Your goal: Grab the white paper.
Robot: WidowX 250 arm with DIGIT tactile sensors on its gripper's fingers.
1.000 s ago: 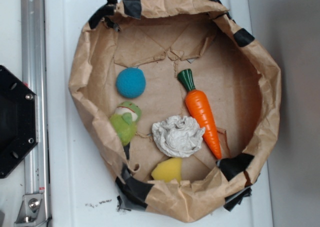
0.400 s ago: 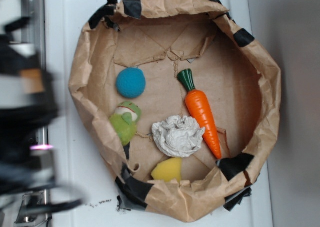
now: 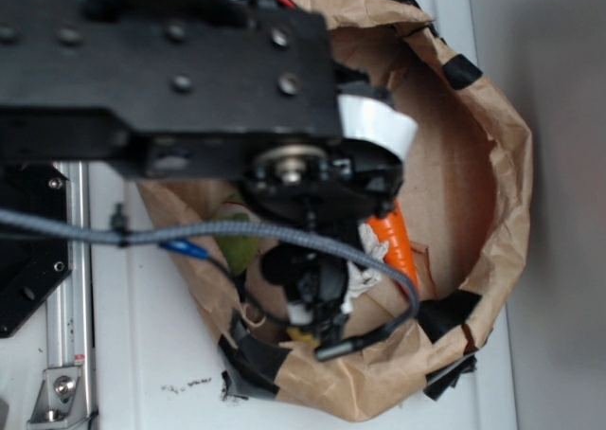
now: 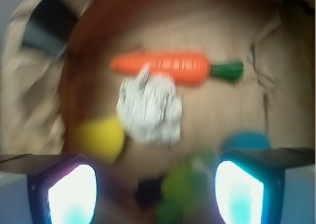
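Observation:
The white paper (image 4: 150,110) is a crumpled off-white ball on the brown paper floor, in the middle of the blurred wrist view, just below the carrot (image 4: 165,68). My gripper (image 4: 155,192) is open, with its two bright fingertips (image 4: 71,194) wide apart at the bottom of the view. It hangs above the green toy, apart from the paper and short of it. In the exterior view the black arm (image 3: 189,70) covers most of the ring, and only a sliver of the white paper (image 3: 367,259) shows beside the carrot (image 3: 390,236).
A ring wall of brown kraft paper (image 3: 502,165) with black tape encloses everything. Inside are a yellow piece (image 4: 101,137), a green plush toy (image 4: 185,189) and a blue ball (image 4: 245,140). A black base (image 3: 28,250) and a metal rail stand at the left.
The arm has swung in from the left and now hangs over the ring, covering the blue ball, part of the green toy and most of the white paper. The objects have not moved.

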